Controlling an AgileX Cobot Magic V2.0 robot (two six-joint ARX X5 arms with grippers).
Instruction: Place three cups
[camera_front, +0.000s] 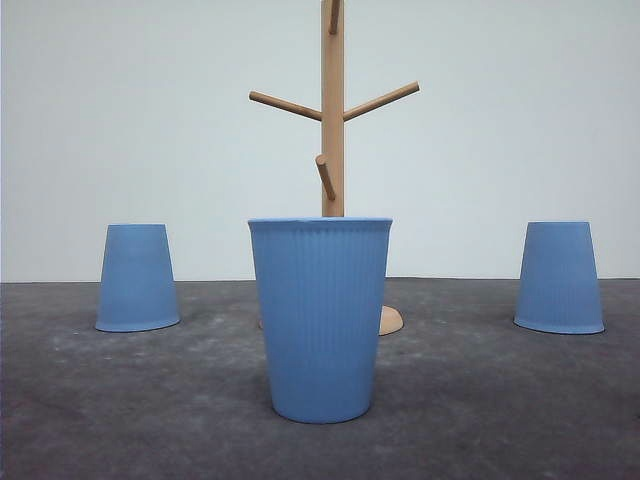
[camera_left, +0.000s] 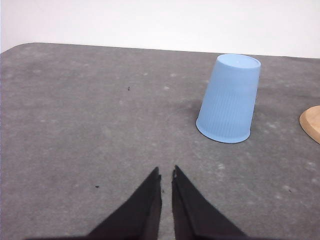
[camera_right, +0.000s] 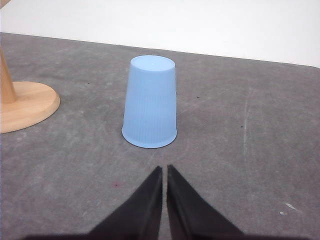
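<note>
Three blue cups stand on the table: one upright in the middle (camera_front: 320, 318), one upside down toward nine o'clock (camera_front: 137, 277), one upside down toward three o'clock (camera_front: 559, 277). One wooden rack (camera_front: 333, 110) rises at twelve o'clock, with four pegs visible. Two grippers: left (camera_left: 166, 172), right (camera_right: 164, 168).

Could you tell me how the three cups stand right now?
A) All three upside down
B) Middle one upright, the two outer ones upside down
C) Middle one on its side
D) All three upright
B: the middle cup has its wide rim up, while the left cup and right cup rest rim-down.
</note>
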